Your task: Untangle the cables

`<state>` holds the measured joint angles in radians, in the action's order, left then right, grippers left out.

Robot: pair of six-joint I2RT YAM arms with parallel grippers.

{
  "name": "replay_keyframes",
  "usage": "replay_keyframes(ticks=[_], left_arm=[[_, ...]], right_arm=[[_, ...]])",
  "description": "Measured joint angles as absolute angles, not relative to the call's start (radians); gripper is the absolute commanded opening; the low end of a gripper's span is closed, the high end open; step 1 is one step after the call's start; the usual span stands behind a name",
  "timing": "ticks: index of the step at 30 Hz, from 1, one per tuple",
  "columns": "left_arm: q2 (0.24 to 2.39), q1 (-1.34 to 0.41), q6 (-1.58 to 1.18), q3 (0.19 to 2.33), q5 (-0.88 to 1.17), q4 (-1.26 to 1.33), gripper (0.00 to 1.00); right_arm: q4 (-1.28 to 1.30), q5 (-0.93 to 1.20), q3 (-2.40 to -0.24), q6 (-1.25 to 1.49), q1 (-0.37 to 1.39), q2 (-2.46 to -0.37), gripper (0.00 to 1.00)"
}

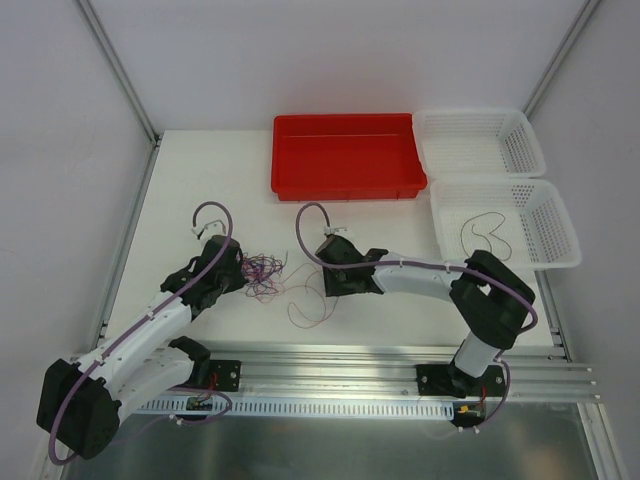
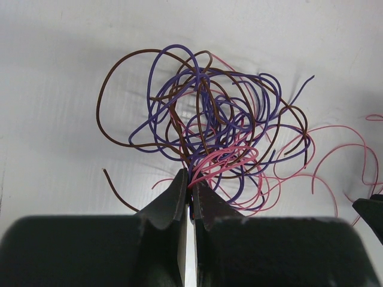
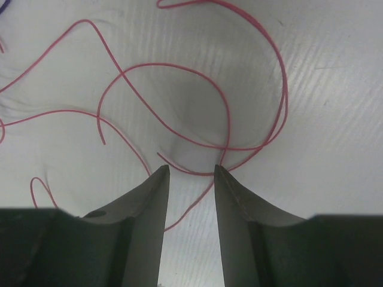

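Pink wire lay between our right gripper's parted jaws; our left gripper clenched the tangle, so pulling apart could have cinched it tighter

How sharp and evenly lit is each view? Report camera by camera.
Top external: even, soft light, all in focus, but the cables are too thin to resolve strand by strand. Left wrist: they look sharp, with faint shadows on the table; left pincer dark, slightly soft. Right wrist: pink strand crisp, a soft grey shadow ahead of the right pincer; no glare.
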<state>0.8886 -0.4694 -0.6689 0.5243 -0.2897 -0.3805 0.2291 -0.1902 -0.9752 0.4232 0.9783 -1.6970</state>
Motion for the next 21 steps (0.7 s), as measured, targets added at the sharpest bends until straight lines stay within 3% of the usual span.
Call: replay_keyframes(ticks=[11, 21], left_arm=[[0.883, -0.469, -0.669, 0.524, -0.289, -0.381, 0.0], [0.882, -0.469, -0.669, 0.524, -0.289, -0.381, 0.0]], right_arm=[[0.303, -0.34, -0.965, 0.479, 1.008, -1.641, 0.39], [0.283, -0.326, -0.965, 0.421, 1.047, -1.629, 0.44]])
